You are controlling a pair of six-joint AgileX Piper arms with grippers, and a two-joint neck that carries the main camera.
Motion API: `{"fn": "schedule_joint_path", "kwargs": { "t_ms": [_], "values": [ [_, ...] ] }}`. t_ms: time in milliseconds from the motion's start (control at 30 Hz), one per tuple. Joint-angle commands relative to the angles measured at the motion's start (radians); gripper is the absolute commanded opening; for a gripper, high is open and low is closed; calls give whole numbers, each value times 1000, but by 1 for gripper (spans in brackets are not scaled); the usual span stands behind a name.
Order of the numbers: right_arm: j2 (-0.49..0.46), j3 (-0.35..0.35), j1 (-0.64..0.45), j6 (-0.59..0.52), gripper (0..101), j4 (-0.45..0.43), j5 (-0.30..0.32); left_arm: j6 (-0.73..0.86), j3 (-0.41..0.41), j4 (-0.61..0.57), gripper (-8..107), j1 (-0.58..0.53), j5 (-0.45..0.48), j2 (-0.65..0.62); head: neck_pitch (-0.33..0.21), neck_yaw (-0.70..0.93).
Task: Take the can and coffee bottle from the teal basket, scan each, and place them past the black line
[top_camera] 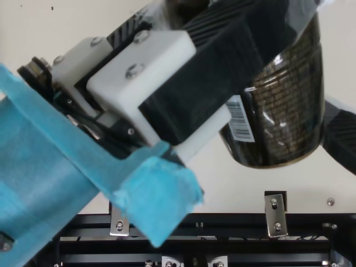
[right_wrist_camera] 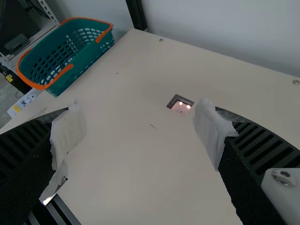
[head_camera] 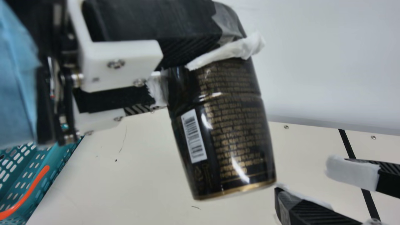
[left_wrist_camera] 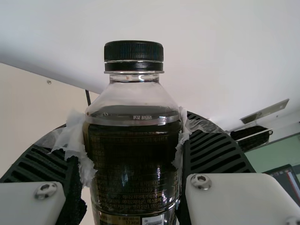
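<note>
The big cream table (head_camera: 125,187) runs under the bottle, and well apart on the bottle's left sits the teal basket (right_wrist_camera: 89,65), its orange handles folded down at the rim. Left gripper (left_wrist_camera: 131,140) now: fingers parted only by the bottle's width, clamped on both sides of its upper body. Right gripper (right_wrist_camera: 140,136), near the bottle's base on its right, has its fingers wide apart with nothing between them. And here's the star, the coffee bottle (head_camera: 225,131), aloft and tilted, base down, dark drink up to its shoulder and black cap (left_wrist_camera: 134,56) on! Off to the bottle's right goes the black line (head_camera: 347,143), the finish for later. Down in the tabletop glows a small window (right_wrist_camera: 181,107), surely the scanner, though its exact place from the bottle I can't tell. Scanning looks like the play, and the barcode (head_camera: 193,136) on the bottle's side faces up towards the neck camera. So roll that wrist, bring the code square to the glass, keep the grip firm on slick plastic, and hold steady, fingers off the stripes!
</note>
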Motion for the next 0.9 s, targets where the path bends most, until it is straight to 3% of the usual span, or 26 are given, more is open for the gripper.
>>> {"fn": "schedule_joint_path", "kwargs": {
  "t_ms": [0, 567, 700, 867],
  "values": [
    [0, 0, 0, 0, 101, 0, 0, 0, 0, 0, 10, 0, 0, 0, -27, -14],
    [0, 0, 0, 0, 101, 1, 0, 0, 0, 0, 10, 0, 2, 0, -27, -14],
    [0, 0, 0, 0, 101, 1, 0, 46, 10, -48, 10, 30, -10, -3, -27, -14],
    [0, 0, 0, 0, 101, 1, 0, 131, 84, -203, 10, 101, -67, -19, -27, -14]
  ]
}}
